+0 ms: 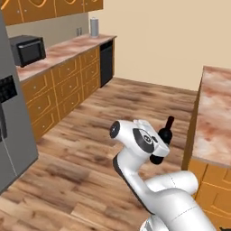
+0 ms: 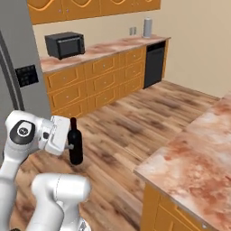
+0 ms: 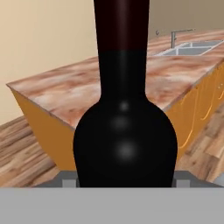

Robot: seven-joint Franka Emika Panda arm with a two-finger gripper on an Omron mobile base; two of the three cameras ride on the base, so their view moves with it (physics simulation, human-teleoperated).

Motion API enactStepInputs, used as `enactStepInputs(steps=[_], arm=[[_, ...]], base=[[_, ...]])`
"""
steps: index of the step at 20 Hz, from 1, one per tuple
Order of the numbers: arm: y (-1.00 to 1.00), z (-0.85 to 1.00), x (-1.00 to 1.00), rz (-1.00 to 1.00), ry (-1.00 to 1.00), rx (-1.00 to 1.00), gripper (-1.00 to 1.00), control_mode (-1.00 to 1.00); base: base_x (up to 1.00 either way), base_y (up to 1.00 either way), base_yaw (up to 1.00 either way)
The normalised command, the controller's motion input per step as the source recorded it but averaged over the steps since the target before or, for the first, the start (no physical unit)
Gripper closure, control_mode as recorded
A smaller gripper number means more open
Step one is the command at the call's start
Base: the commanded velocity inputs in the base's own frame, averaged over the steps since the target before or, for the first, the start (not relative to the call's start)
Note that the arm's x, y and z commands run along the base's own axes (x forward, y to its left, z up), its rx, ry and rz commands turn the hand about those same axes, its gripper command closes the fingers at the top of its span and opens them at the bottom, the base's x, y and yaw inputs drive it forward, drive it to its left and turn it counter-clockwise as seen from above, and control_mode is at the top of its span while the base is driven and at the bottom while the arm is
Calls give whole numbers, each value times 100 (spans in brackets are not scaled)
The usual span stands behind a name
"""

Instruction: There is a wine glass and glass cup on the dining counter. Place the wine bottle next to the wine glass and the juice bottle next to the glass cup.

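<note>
My gripper [image 2: 68, 145] is shut on the wine bottle [image 2: 75, 142], a slim black bottle with a long neck, dark red at the top, held upright above the wooden floor. From the left base view the wine bottle [image 1: 166, 131] sits just left of the dining counter's corner [image 1: 215, 122], apart from it. In the hand view the wine bottle [image 3: 124, 135] stands between the fingertips [image 3: 66, 182], with the dining counter [image 3: 74, 89] and its steel sink [image 3: 189, 48] behind. The reddish marbled top [image 2: 194, 158] is bare where it shows. The wine glass, glass cup and juice bottle are out of view.
A narrower drawer-fronted counter [image 1: 58, 81] runs along the far wall with a black microwave [image 1: 28, 49], a grey canister [image 1: 94, 27] and a black dishwasher [image 1: 106, 63]. A grey fridge [image 1: 11, 122] stands at the left. Open wooden floor [image 2: 135, 122] lies between the counters.
</note>
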Motion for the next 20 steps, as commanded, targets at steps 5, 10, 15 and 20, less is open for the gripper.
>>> enactStepInputs(steps=[5,10,15,20], arm=[[0,0,0,0,0,0,100,100],[0,0,0,0,0,0,100,100],[0,0,0,0,0,0,100,100],[0,0,0,0,0,0,100,100]], base=[[76,25,-33],[74,25,-35],[80,24,-28],[86,23,-21]])
